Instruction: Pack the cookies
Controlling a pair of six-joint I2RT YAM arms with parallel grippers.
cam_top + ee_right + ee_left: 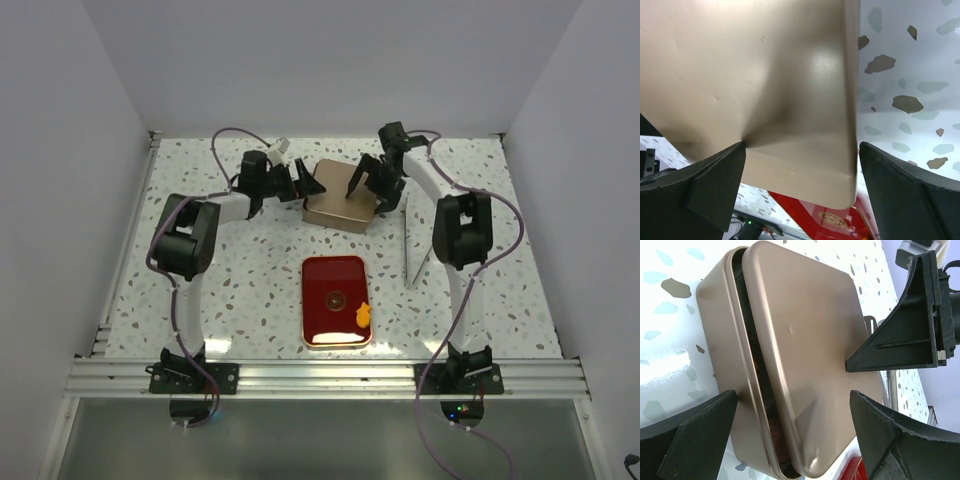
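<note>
Lot on worktop [250,290]: gold tin [340,208], red tray [314,332], orange cookie [363,316].
Spread: left end effector [307,184] and right end effector [368,187], flanking gold tin at 12 o'clock; orange cookie at red tray's 5 o'clock corner.

tray [336,262] as anchor: tin [335,218] just behind it, lid [343,186] on top, tongs [409,250] off its right side, one cookie [363,316] on its near-right corner

Gold box [338,208], red tray [335,270], speckled table [250,290]
The box is matte gold-brown all over. The tray is glossy red, with one orange cookie [363,316] on it. The table is white with grey-brown and pale green specks.
</note>
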